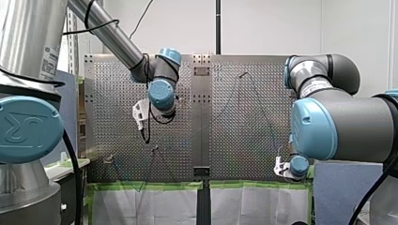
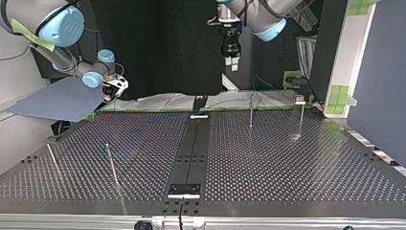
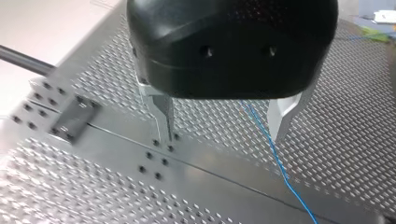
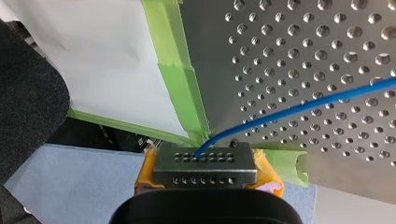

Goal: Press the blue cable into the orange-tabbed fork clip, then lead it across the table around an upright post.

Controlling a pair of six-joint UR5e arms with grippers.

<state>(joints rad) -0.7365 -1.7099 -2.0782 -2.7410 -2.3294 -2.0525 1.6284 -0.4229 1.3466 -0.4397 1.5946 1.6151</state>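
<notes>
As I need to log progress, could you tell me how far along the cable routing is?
Done: my right gripper is shut on the blue cable at the perforated table's edge. In hand: my left gripper hangs open above the cable's slack. Left: pressing it into the clip; it already bends around an upright post.
</notes>
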